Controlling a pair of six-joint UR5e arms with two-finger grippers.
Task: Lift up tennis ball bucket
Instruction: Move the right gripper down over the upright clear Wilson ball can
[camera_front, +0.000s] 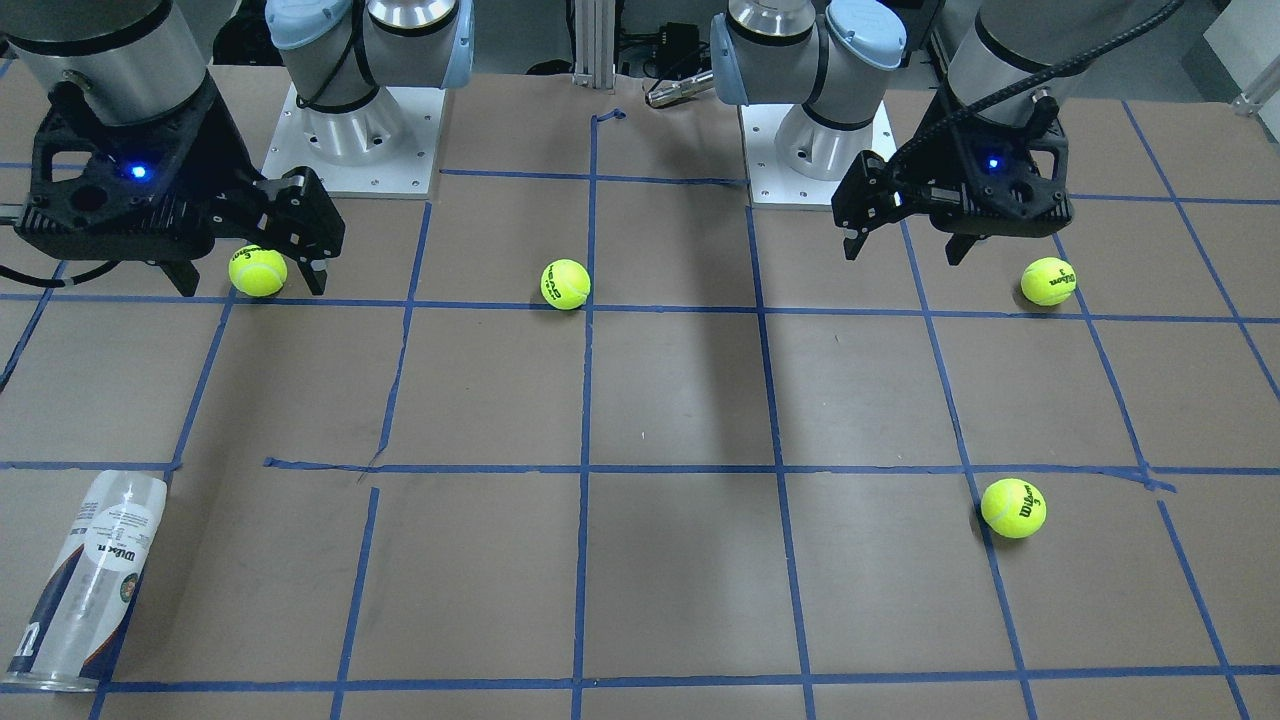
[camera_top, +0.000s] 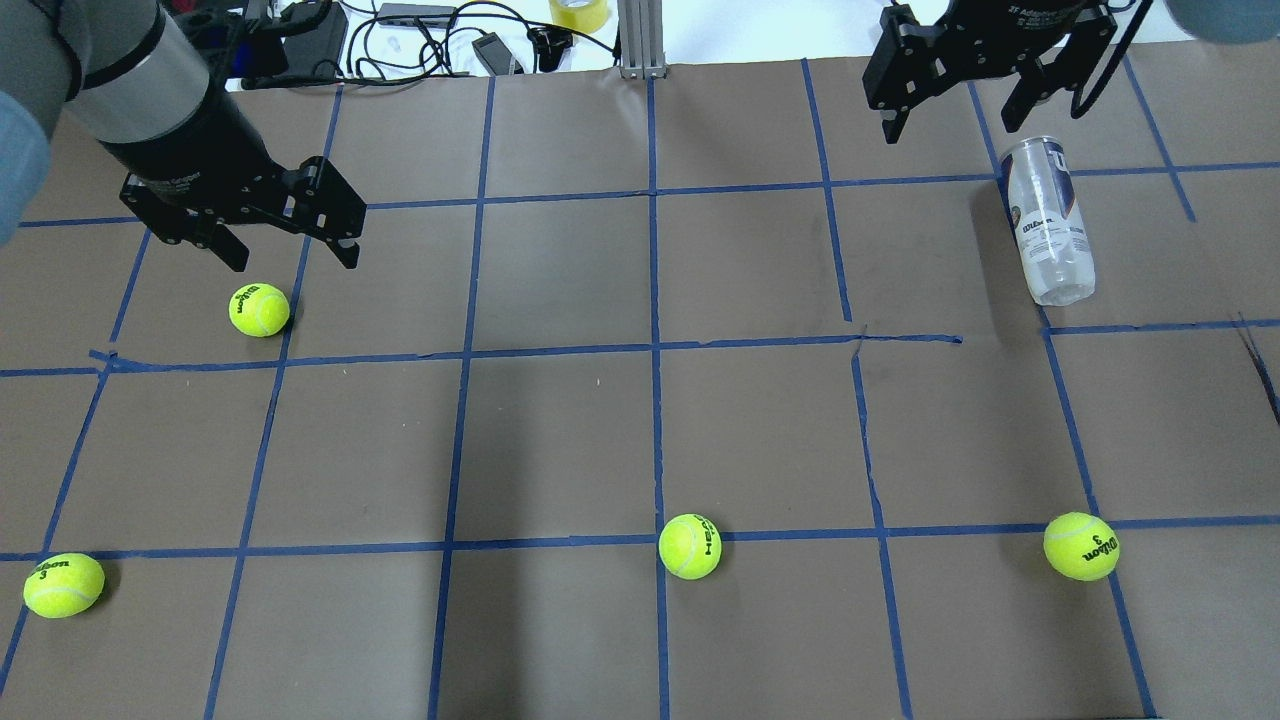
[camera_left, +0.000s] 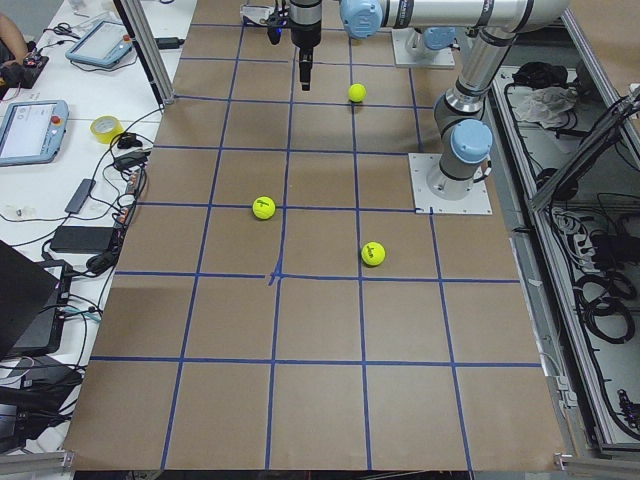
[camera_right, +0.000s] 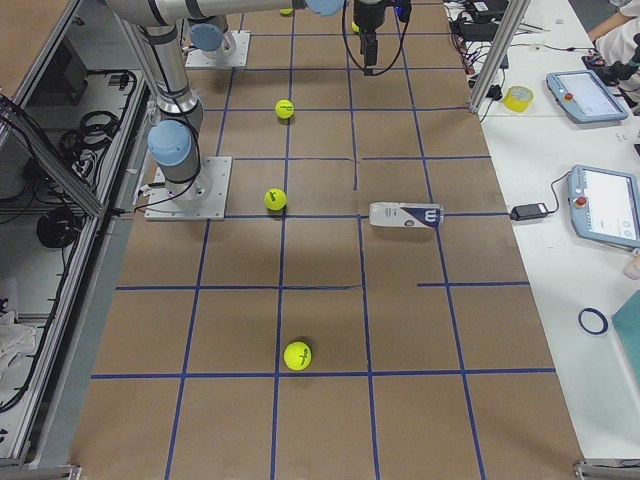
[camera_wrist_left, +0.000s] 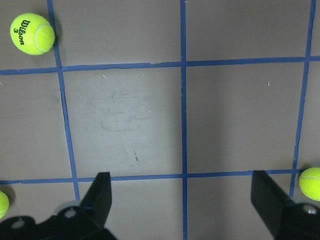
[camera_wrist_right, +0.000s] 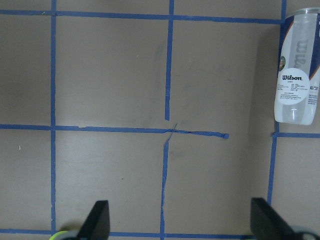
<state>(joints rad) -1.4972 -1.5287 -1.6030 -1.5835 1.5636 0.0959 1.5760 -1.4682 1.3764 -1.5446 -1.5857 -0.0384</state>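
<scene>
Tennis ball bucket (camera_wrist_right: 297, 70): clipped by the right wrist view's right edge.
Tennis ball (camera_wrist_left: 311, 183): sliced off at the left wrist view's edge.

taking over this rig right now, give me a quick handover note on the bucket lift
Left gripper: open, empty, above the table.
Right gripper: open, empty, above the table, the nearer one to the tennis ball bucket.
The tennis ball bucket lies on its side on the table, far out on the robot's right, nothing touching it.
Done: nothing yet.
Left: grip and lift it, likely with the right gripper.
</scene>
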